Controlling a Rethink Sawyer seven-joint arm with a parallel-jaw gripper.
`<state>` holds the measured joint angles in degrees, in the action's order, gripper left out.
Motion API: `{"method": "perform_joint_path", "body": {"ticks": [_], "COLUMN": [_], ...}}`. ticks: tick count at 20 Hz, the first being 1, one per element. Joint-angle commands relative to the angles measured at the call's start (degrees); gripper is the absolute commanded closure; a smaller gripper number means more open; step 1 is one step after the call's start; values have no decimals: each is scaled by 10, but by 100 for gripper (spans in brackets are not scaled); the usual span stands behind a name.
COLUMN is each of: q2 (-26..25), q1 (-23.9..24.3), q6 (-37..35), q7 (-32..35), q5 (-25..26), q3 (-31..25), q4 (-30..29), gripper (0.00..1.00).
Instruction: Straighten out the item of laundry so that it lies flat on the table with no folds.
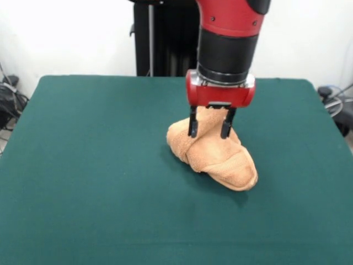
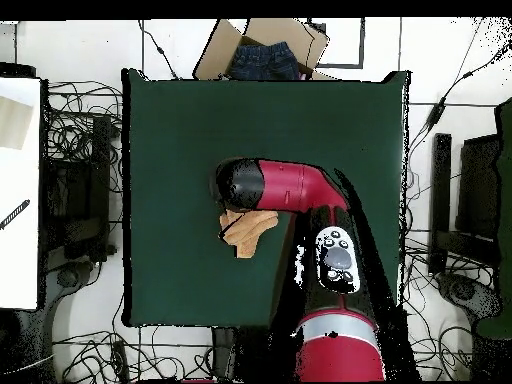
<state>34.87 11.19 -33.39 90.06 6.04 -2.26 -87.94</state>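
The peach terry towel [image 1: 220, 160] lies crumpled in a heap right of the middle of the green table [image 1: 83, 165]. No part of it is between my fingers. My gripper [image 1: 210, 135] points straight down over the heap's far end, its two black fingers [image 1: 193, 124] open and clear of the towel. In the overhead view the arm's wrist [image 2: 245, 185] covers the gripper, and only a bunched piece of the towel [image 2: 245, 232] shows beside it on the table [image 2: 170, 130]. The tag is hidden.
A cardboard box holding blue jeans [image 2: 262, 55] sits beyond the table edge opposite the robot. Cables lie on the floor all round. A white surface [image 2: 18, 190] stands off the table's left side in the overhead view.
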Motion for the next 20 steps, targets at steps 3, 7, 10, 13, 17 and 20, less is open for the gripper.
{"method": "perform_joint_path", "body": {"ticks": [3,7,10,13,17,20], "q2": [11,-61,-120,-150,-132,-84], "q1": [1,21,35,43,49,50], "q6": [-83,-78,-83,-74,-74,-56], "q7": [-35,-70,-103,-117,-93,-55], "q5": [21,33,44,57,63,67], "q3": [-73,-105,-125,-135,-132,-126], "q4": [59,127,183,208,173,104], "gripper": [0,0,0,0,0,0]}}
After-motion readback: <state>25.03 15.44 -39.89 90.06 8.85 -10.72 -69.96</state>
